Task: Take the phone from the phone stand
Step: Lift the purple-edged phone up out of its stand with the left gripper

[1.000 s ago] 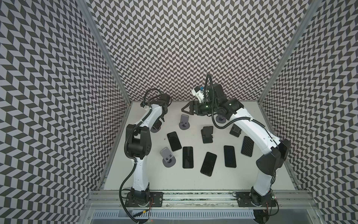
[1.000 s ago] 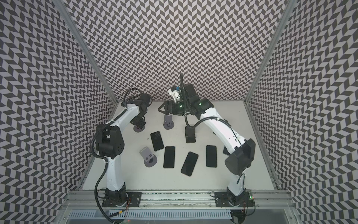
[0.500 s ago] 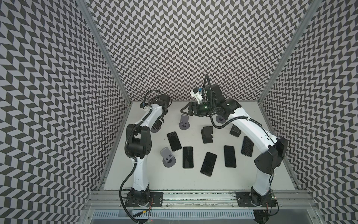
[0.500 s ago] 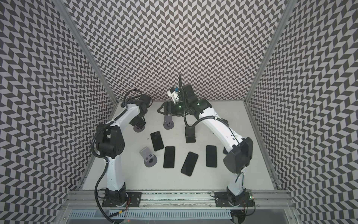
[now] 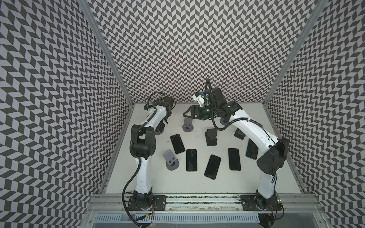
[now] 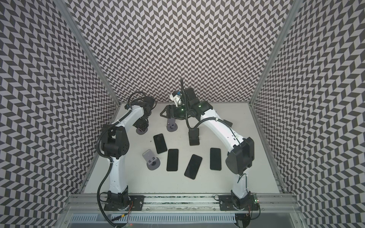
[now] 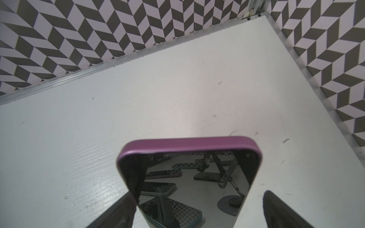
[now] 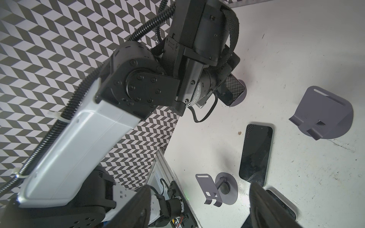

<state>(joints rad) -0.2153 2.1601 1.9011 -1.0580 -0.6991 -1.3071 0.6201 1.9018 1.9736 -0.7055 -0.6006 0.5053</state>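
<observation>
In a top view the table [image 5: 197,187] fills the lower middle of the frame. Left of its centre sits a low stand [image 5: 171,160], a flat phone [image 5: 177,143] just up and right of it. Higher up stands a second stand [image 5: 188,126], the right gripper [image 5: 186,114] just above it. At the table's upper left in a top view, the phone stand [image 6: 141,131] sits under the left gripper [image 6: 141,123]; the phone [image 7: 187,177] stands between its fingers [image 7: 280,213]
</observation>
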